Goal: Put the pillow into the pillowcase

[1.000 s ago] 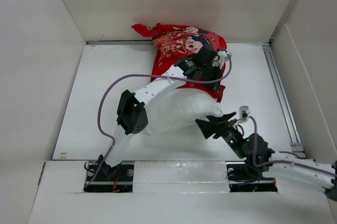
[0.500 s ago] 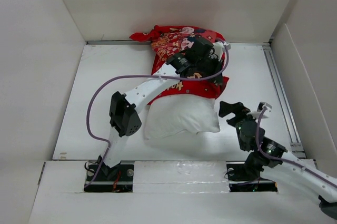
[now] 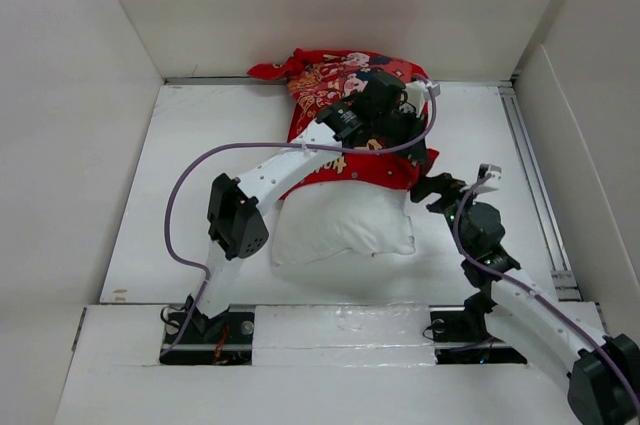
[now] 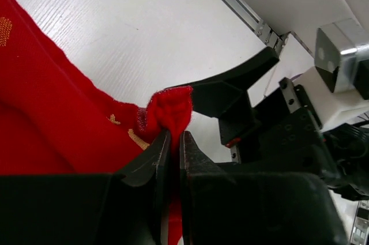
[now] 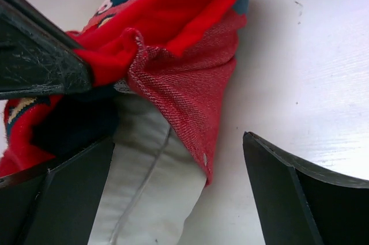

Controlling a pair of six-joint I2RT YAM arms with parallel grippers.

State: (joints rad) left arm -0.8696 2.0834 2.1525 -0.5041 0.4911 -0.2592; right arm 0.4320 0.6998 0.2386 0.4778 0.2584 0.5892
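Observation:
The red pillowcase (image 3: 335, 80) lies at the back of the table, its near edge draped over the far end of the white pillow (image 3: 345, 220). My left gripper (image 3: 412, 150) is shut on the pillowcase's right open edge; in the left wrist view (image 4: 173, 138) red cloth (image 4: 170, 112) bunches between the jaws. My right gripper (image 3: 438, 188) is open just right of that corner. In the right wrist view (image 5: 179, 158) its fingers (image 5: 288, 193) straddle the pillowcase's hem (image 5: 190, 95) and the pillow's corner (image 5: 150, 199).
White walls enclose the table on three sides. A metal rail (image 3: 530, 175) runs along the right side and another along the back (image 3: 200, 82). The left arm's purple cable (image 3: 190, 175) loops over the table's left half.
My left gripper lifted the pillowcase's edge a little. My right gripper left the pillow's right corner and moved toward the pillowcase's right edge.

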